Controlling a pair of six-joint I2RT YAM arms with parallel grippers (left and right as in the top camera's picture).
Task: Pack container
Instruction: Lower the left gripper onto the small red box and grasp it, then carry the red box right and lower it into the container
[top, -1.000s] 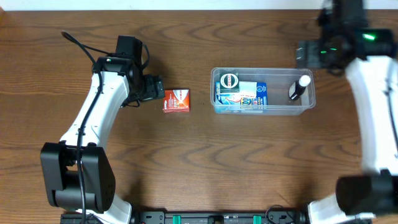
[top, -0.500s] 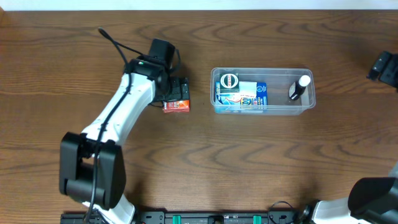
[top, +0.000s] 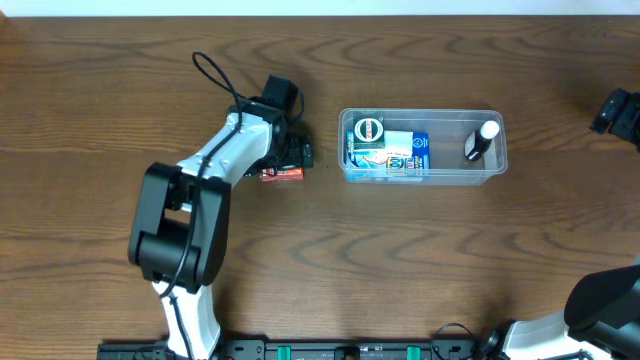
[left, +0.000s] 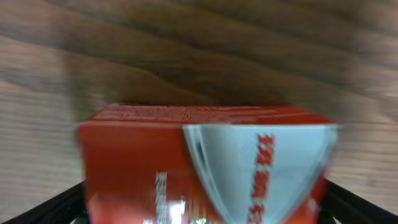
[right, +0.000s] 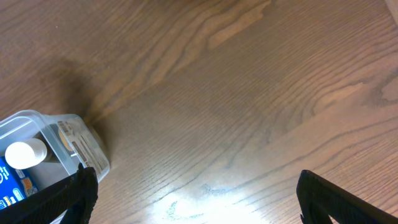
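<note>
The clear plastic container (top: 445, 179) lies at centre right of the table and holds a blue and white pack (top: 395, 152) and a dark tube with a white cap (top: 479, 141). A small red box (top: 283, 174) lies on the table left of it. My left gripper (top: 292, 154) is right over the red box. In the left wrist view the red box (left: 137, 162) fills the space between the open jaws (left: 205, 208). My right gripper (top: 616, 110) is open and empty at the far right edge; its wrist view (right: 198, 190) shows one corner of the container (right: 74, 140).
Bare wooden table (top: 420, 270) lies all around the container. The left arm's cable (top: 215, 75) loops above the left wrist. The arm bases stand along the front edge.
My left gripper has swung right and come down over the red box, which now sits between its jaws. The right arm has pulled back from above the container to the far right edge.
</note>
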